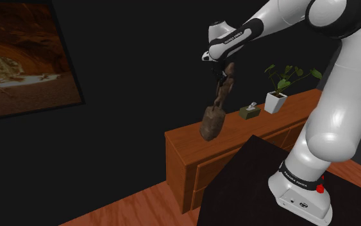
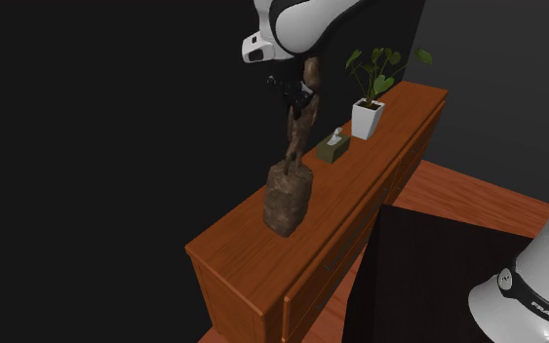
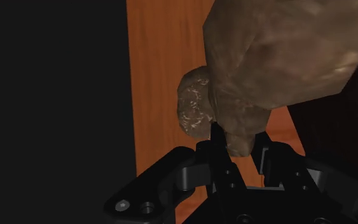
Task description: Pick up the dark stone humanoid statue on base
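**Shoulder view, L to R.** At 9 o'clock, a framed painting point(image 1: 18, 58) of a red rock arch hangs on the dark wall. At centre is a rough brown stone statue point(image 1: 213, 119), a thin figure above a bulky base. It leans w/ the base toward 7 o'clock, over the left part of a wooden sideboard point(image 1: 236, 151). Whether the base touches the top cannot be told. The gripper point(image 1: 224, 72) is at 12 o'clock of the base. In the wrist view its fingers point(image 3: 217, 137) pinch the statue's narrow upper part, one on either side. At 2 o'clock from the base are a small green tissue box point(image 1: 250, 112), then a white-potted plant point(image 1: 277, 96), both on the sideboard. The white arm point(image 1: 339, 115) is at 3 o'clock and the dark stand point(image 1: 243, 180) at 5 o'clock.

**Second ext. view.** The statue is toward the sideboard's near left end, w/ box & plant at 1 o'clock of it.
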Controlling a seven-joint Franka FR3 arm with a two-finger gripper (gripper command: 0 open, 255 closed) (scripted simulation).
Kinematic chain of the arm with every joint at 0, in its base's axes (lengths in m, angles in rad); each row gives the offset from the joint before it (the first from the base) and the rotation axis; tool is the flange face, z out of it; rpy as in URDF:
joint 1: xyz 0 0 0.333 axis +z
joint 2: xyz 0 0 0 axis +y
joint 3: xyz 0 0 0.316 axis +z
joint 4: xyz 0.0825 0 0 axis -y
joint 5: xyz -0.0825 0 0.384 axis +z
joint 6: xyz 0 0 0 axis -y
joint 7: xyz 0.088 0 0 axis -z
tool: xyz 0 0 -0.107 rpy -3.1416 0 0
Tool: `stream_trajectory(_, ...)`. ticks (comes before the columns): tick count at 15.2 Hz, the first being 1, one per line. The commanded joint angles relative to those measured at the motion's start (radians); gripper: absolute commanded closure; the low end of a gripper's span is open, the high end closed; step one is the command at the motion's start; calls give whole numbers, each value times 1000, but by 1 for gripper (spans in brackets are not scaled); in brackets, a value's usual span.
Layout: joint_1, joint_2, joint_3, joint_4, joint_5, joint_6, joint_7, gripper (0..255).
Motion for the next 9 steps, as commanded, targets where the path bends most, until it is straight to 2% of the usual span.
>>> stream_trajectory(1, 0, -14, -1, 17, -1, -25, -7, 255)
stream_trajectory(9, 5, -44, 2, 67, -1, -102, -23, 255)
